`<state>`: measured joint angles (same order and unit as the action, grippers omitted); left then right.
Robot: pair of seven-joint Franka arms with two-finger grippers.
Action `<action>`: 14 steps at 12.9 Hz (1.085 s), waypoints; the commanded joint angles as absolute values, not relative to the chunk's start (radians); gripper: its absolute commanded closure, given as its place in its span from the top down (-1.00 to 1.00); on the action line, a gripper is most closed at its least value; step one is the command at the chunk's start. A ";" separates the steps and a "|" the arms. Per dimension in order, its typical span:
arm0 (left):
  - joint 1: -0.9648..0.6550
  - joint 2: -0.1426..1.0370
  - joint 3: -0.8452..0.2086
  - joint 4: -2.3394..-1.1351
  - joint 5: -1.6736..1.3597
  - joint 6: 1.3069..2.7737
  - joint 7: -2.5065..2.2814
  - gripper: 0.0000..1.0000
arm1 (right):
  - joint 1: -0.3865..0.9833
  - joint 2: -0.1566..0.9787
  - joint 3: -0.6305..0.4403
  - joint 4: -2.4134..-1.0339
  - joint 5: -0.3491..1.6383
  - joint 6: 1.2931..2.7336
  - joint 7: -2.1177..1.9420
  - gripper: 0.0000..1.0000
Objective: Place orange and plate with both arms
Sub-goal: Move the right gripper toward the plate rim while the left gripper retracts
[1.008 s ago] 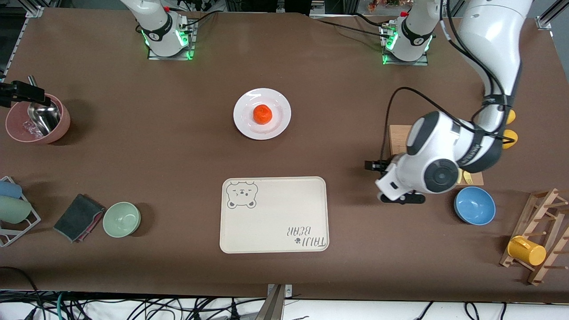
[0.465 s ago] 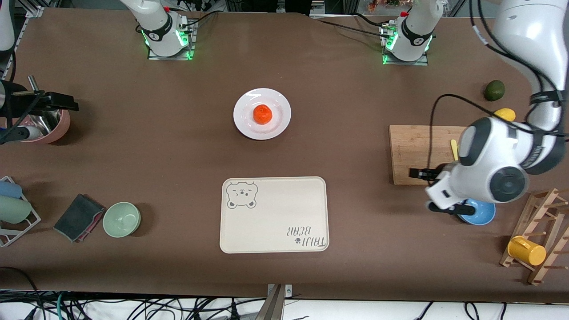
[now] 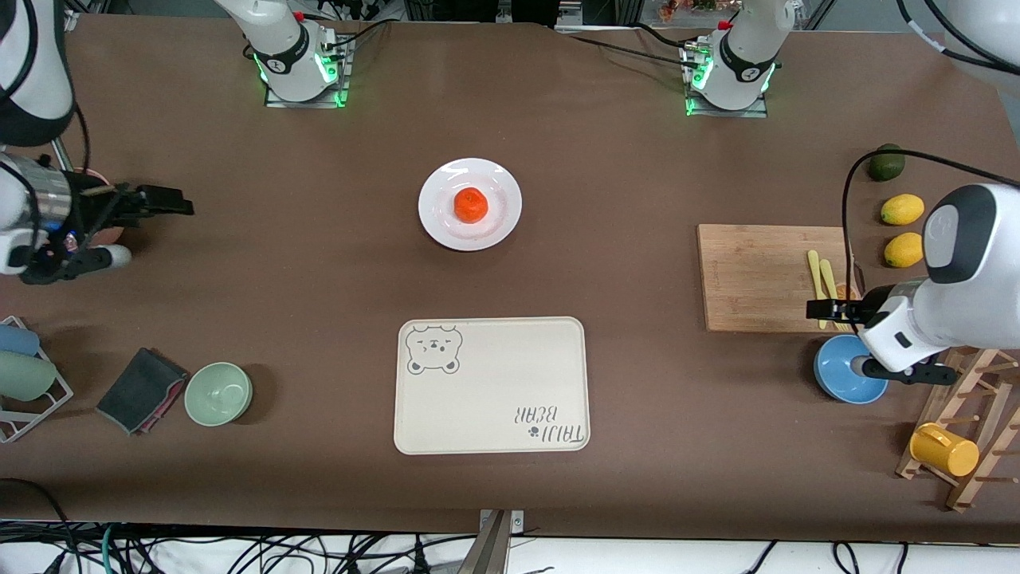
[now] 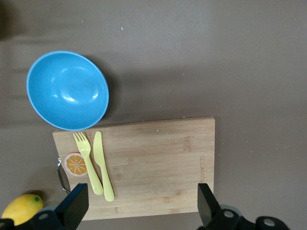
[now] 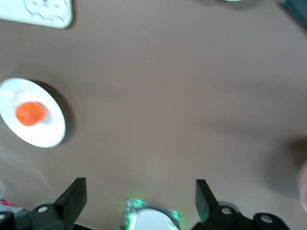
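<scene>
The orange (image 3: 470,205) sits in the middle of the white plate (image 3: 496,227) on the bare table, between the arms' bases and the bear tray. Both also show in the right wrist view: the orange (image 5: 30,113) on the plate (image 5: 48,136). My left gripper (image 3: 821,310) is open and empty above the wooden cutting board (image 3: 757,275), at the left arm's end of the table. In the left wrist view its fingers (image 4: 72,208) straddle the board (image 4: 153,167). My right gripper (image 3: 171,205) is open and empty above bare table at the right arm's end.
A beige bear tray (image 3: 492,385) lies nearer the front camera than the plate. A blue bowl (image 3: 837,375), yellow-green cutlery (image 3: 821,275), two lemons (image 3: 902,210), a dark green fruit (image 3: 885,162), a mug rack (image 3: 968,422) crowd the left arm's end. A green bowl (image 3: 218,393), cloth (image 3: 141,390), cup rack (image 3: 24,375) sit at the right arm's end.
The left arm has swung away from the table's middle toward its own end, uncovering the board and lemons. The right gripper has moved inward from the pink bowl. Orange and plate have not moved.
</scene>
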<state>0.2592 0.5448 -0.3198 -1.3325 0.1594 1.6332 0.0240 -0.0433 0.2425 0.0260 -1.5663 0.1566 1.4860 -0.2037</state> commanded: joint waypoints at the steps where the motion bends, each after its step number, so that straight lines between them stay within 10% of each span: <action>1: 0.258 0.516 -0.310 -1.302 0.163 1.649 0.040 1.00 | -0.043 0.131 0.086 -1.847 0.218 1.735 -0.173 1.00; 14: 0.080 0.040 -0.072 -1.632 -0.020 1.657 0.055 1.00 | -0.041 0.162 0.250 -2.437 1.032 2.302 -0.676 1.00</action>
<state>0.1169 0.0936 -0.0900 -1.5987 -0.0581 1.6611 0.0441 -0.0360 0.1390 0.1979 -2.4009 0.9257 2.2443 -0.5837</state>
